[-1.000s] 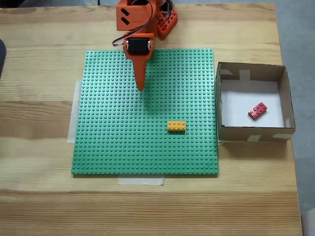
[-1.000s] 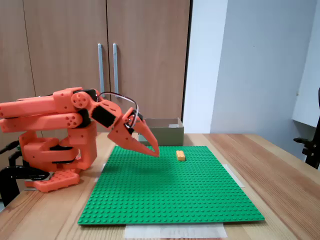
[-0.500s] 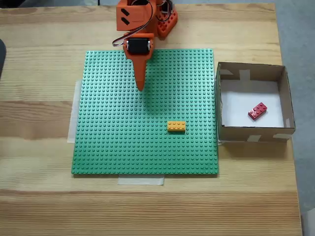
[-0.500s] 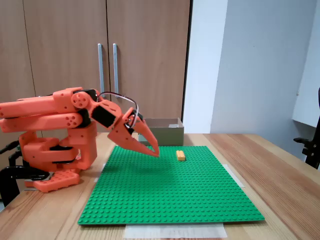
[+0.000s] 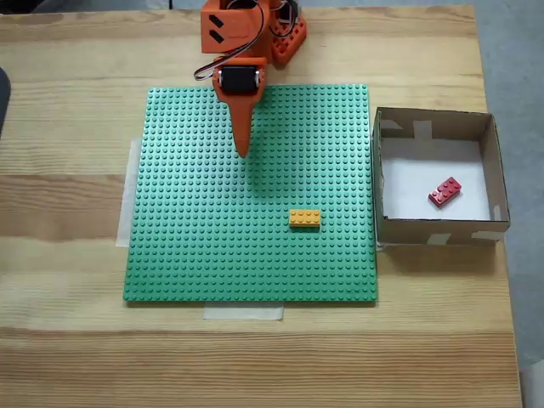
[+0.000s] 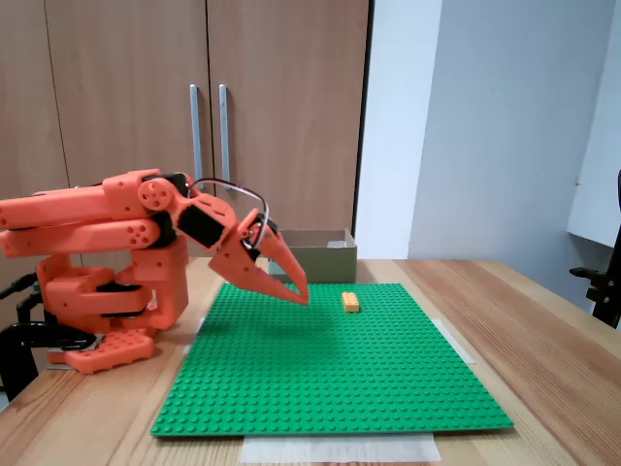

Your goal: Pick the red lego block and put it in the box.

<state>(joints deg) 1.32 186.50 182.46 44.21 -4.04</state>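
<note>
My gripper is pinched shut on nothing, my arm folded low and pointing down over the green plate, with the yellow brick well apart and the red lego block lying inside the box.

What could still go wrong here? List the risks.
Little remains: the red lego block already lies inside the box.

1. The orange-yellow brick sits on the green baseplate; another pick attempt could take it by mistake.
2. The gripper hangs shut low over the baseplate's studs; a sweep might scrape them.
</note>
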